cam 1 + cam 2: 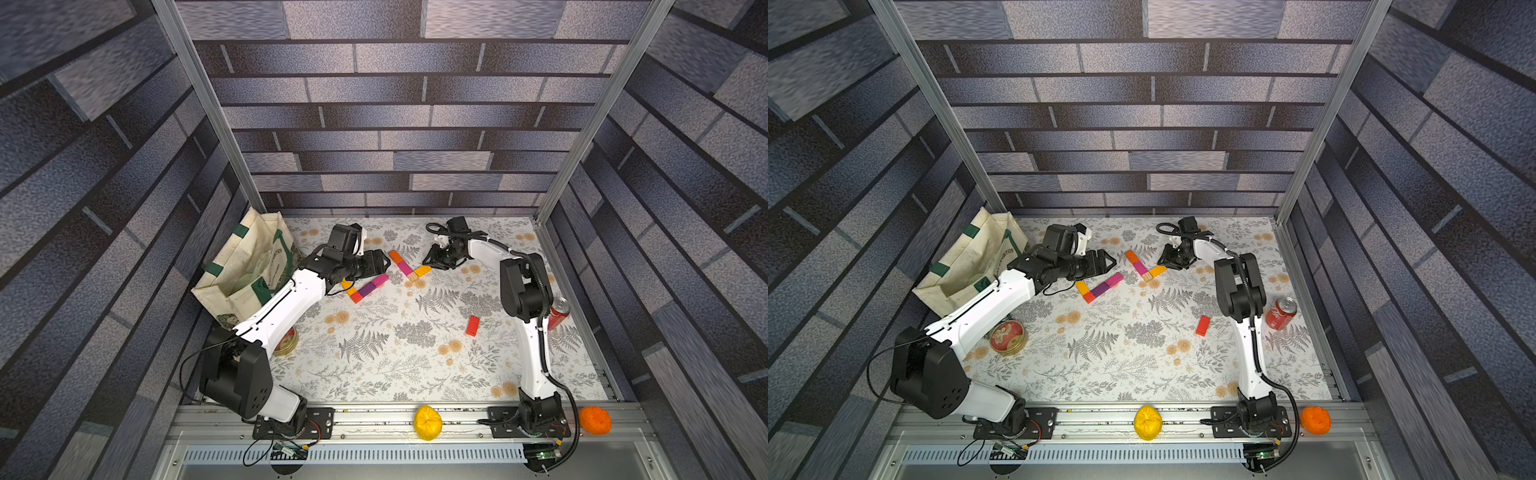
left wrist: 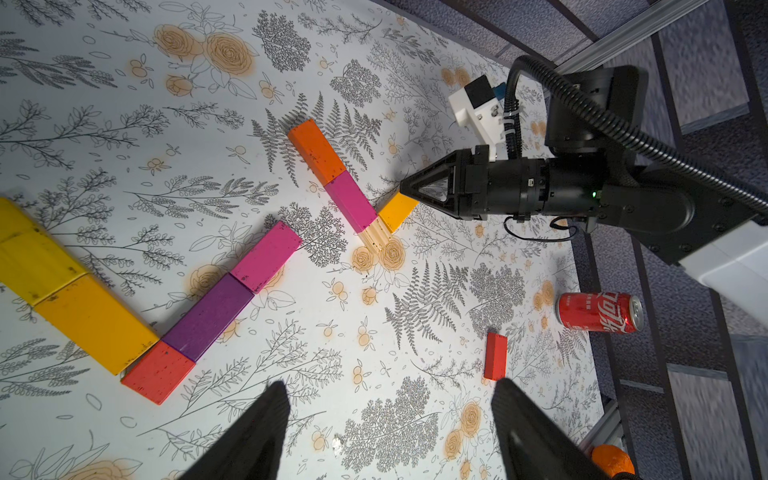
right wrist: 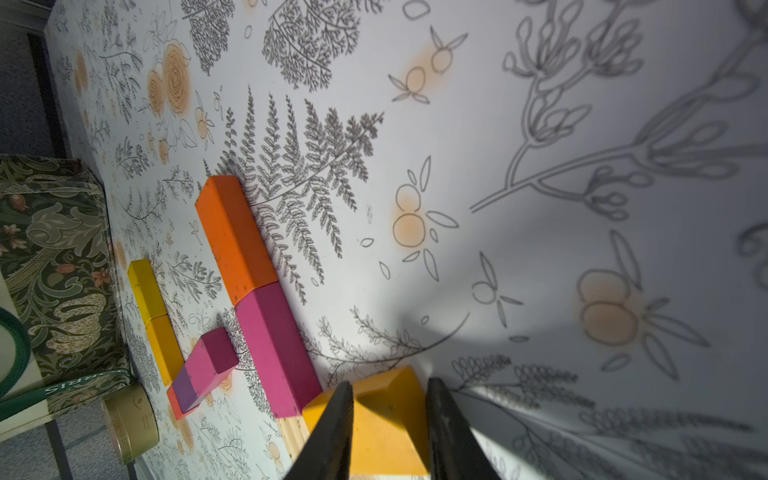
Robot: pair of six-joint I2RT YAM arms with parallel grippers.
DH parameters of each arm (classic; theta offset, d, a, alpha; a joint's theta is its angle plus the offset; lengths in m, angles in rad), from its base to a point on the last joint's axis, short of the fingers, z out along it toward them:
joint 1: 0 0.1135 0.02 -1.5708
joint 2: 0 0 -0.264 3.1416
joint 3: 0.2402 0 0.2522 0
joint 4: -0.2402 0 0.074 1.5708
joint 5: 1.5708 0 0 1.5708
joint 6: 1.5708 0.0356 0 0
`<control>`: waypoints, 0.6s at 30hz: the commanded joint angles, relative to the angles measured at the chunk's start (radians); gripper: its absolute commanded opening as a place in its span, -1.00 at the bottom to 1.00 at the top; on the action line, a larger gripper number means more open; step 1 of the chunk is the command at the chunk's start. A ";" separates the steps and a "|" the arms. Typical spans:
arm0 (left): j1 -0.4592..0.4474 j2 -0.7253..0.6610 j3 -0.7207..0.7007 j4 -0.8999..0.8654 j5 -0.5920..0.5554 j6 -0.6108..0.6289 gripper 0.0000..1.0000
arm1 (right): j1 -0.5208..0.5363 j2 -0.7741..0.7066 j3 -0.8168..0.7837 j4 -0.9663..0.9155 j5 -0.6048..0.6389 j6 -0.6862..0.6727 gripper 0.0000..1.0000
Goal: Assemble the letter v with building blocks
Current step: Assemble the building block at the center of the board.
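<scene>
1. Jaws of the right gripper (image 3: pixel 390 382) are set narrowly, one on each side of an amber block (image 3: pixel 386 428); whether the block is actually pinched cannot be told.
2. The amber block lies on the table (image 1: pixel 374 374) with one end against a wood cube (image 2: pixel 374 239).
3. A magenta block (image 2: pixel 351 203) and an orange block (image 2: pixel 318 151) are laid end to end in a straight row from the cube, so that a partial V is formed with the amber block.
4. The left gripper (image 2: pixel 388 382) is held wide apart above the table, with nothing between its fingers.
5. A five-block V (image 2: pixel 208 320) is laid just beside the left gripper: two yellow pieces in one row and red, purple and magenta pieces in the other, meeting at a point.
6. A loose red block (image 1: pixel 472 325) lies flat, well apart from both groups, near a soda can (image 2: pixel 598 312).
</scene>
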 commanded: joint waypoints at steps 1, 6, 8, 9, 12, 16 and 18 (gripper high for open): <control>-0.006 0.006 0.024 -0.031 -0.017 0.021 0.59 | -0.004 0.046 -0.029 -0.033 0.018 0.008 -0.37; -0.005 0.006 0.025 -0.033 -0.018 0.021 0.59 | -0.004 0.049 -0.029 -0.033 0.017 0.010 -0.40; -0.006 0.008 0.025 -0.034 -0.018 0.020 0.59 | -0.004 0.048 -0.029 -0.034 0.017 0.011 -0.41; -0.005 0.008 0.026 -0.035 -0.019 0.022 0.59 | -0.004 0.048 -0.029 -0.033 0.018 0.010 -0.41; -0.004 0.009 0.025 -0.035 -0.019 0.022 0.59 | -0.004 0.048 -0.031 -0.033 0.019 0.011 -0.41; -0.005 0.011 0.027 -0.036 -0.019 0.022 0.59 | -0.004 0.048 -0.030 -0.033 0.022 0.012 -0.42; -0.005 0.012 0.029 -0.035 -0.020 0.019 0.59 | -0.004 0.049 -0.029 -0.033 0.022 0.013 -0.44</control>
